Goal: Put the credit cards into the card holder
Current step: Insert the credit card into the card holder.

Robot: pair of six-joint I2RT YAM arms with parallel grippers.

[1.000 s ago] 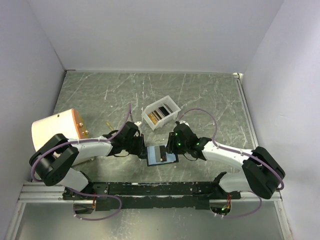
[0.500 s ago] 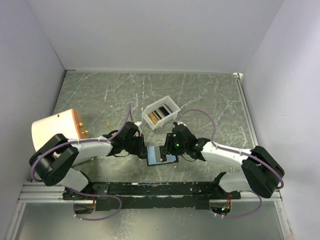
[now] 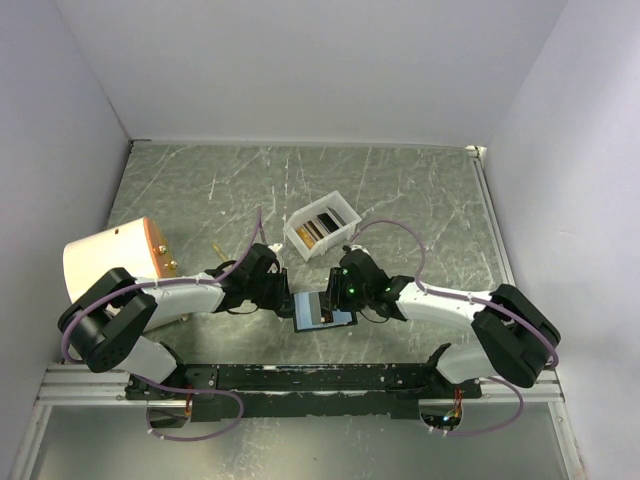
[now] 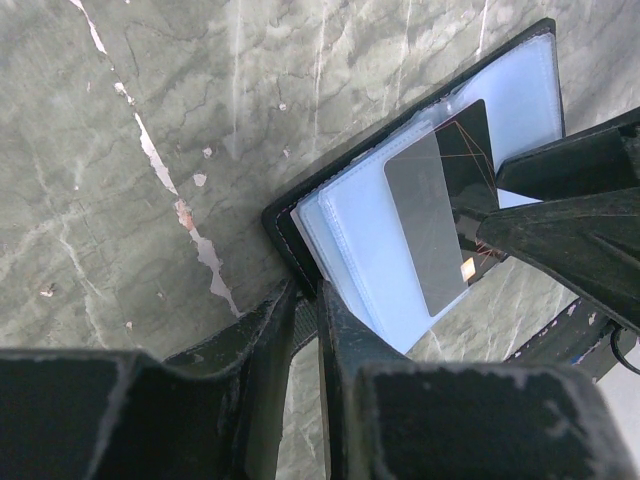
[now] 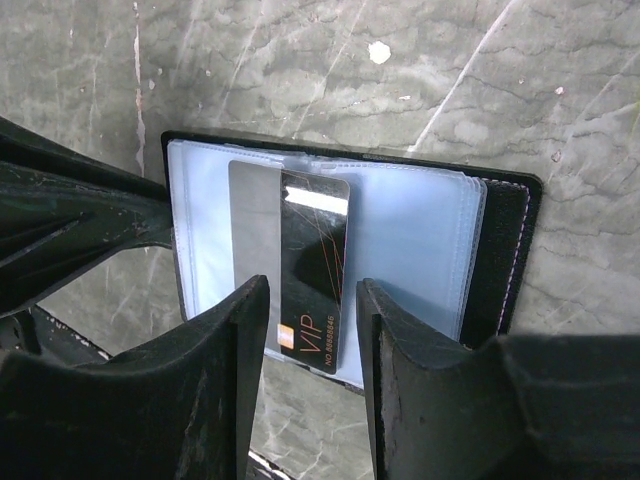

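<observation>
The card holder (image 3: 318,313) lies open on the table between my arms, black outside, pale blue pockets up. My left gripper (image 3: 289,293) is shut on its left edge; the wrist view shows the fingers pinching the black corner (image 4: 305,300) of the holder (image 4: 360,230). A black "VIP" credit card (image 5: 315,270) sits partly inside a pocket of the holder (image 5: 420,240), its right half sticking out. My right gripper (image 5: 314,285) is open, its fingers straddling that card from above (image 3: 340,294). More gold and dark cards stand in the white box (image 3: 320,228).
The white plastic box sits just behind the holder. A tan cylindrical object (image 3: 110,258) stands at the left wall. White walls enclose the table; the rail (image 3: 300,378) with the arm bases runs along the near edge.
My right gripper has shifted slightly left, further over the holder and the black card. The left gripper and the holder have stayed put.
</observation>
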